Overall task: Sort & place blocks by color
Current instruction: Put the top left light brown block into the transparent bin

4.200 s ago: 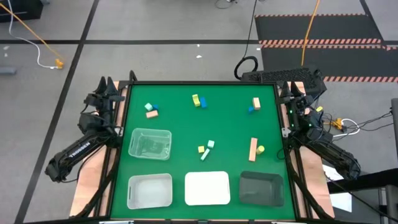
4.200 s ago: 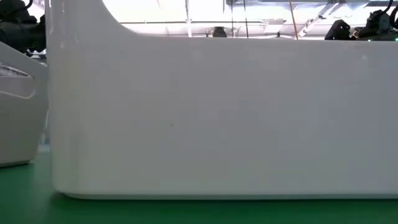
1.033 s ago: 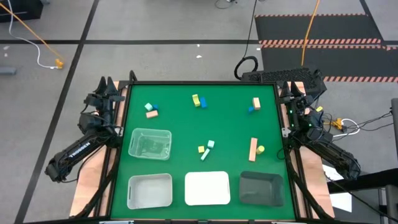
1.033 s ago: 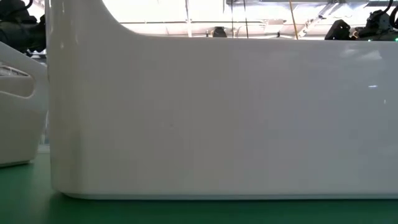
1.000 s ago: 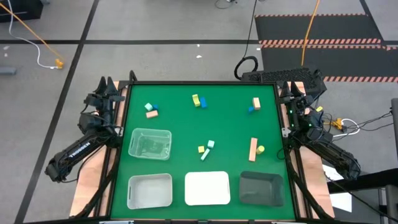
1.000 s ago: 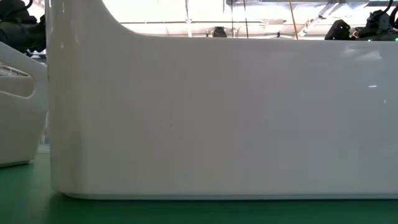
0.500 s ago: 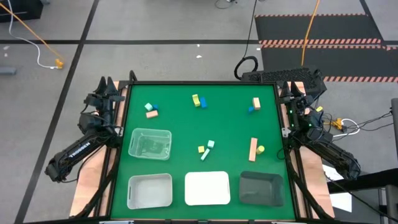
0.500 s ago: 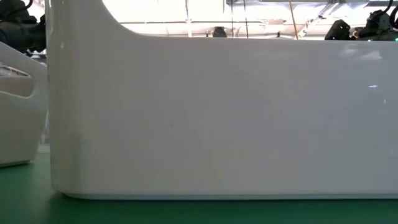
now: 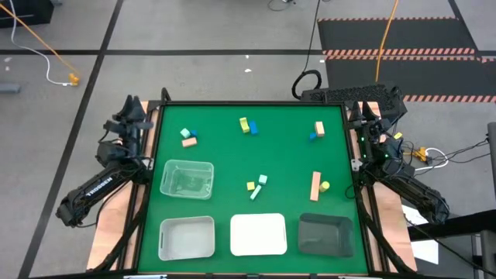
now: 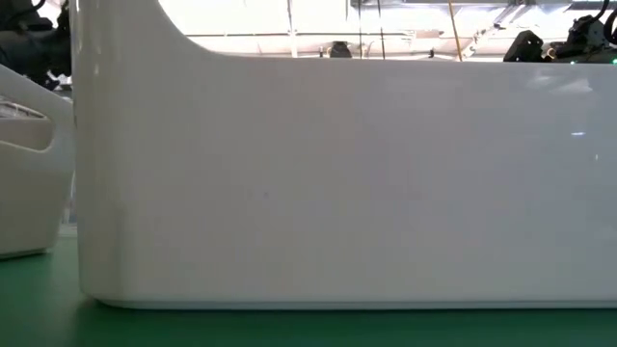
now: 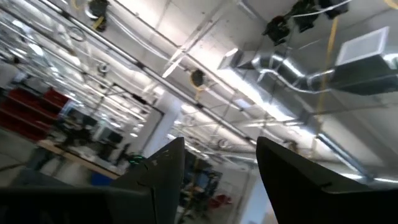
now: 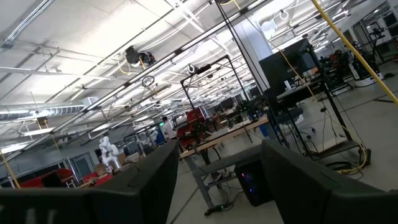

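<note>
The right end effector waits beside the bench (image 9: 225, 155) and the left has begun to move, both with fingers spread, holding nothing. The blocks (image 9: 249, 125) lie scattered from 10 to 3 o'clock, mostly in touching pairs; a grasp may push the neighbour away.

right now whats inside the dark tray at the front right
In the high view the dark tray shows only its own dark floor, no block in it. The low view cannot confirm: the white tray fills it and covers everything behind. The blocks lie on the green mat.
</note>
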Controlling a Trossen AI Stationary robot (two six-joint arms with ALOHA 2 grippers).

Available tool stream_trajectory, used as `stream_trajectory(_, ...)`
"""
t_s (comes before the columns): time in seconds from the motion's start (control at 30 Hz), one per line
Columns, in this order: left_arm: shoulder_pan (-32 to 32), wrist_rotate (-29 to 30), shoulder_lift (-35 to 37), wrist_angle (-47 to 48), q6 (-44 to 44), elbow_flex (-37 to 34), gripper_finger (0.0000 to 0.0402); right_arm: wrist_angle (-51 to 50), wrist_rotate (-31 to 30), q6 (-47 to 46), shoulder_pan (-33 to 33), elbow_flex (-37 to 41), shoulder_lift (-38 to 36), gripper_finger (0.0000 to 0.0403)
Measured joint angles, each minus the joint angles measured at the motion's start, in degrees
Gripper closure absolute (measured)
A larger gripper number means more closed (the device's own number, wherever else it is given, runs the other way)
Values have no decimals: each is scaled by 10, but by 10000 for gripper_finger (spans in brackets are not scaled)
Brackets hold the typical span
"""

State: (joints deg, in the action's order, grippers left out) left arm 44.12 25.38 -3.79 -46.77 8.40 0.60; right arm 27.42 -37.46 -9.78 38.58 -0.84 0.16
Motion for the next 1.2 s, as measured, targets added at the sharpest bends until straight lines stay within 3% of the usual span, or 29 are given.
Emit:
stream_trajectory(0.2, 0, -94, -10, 61, 42, 38, 202, 0, 0, 0, 0, 0, 0, 180)
stream_trajectory(0.4, 0, -152, -65, 291, 9, 163, 202, 0, 0, 0, 0, 0, 0, 180)
stream_trajectory(0.57, 0, -162, -154, 521, -17, 274, 202, 0, 0, 0, 0, 0, 0, 180)
stream_trajectory(0.7, -1, -166, -245, 653, 1, 354, 202, 0, 0, 0, 0, 0, 0, 180)
stream_trajectory(0.93, -17, -166, -386, 776, 10, 436, 202, 0, 0, 0, 0, 0, 0, 180)
stream_trajectory(1.2, -62, -179, -511, 865, 12, 452, 202, 0, 0, 0, 0, 0, 0, 180)
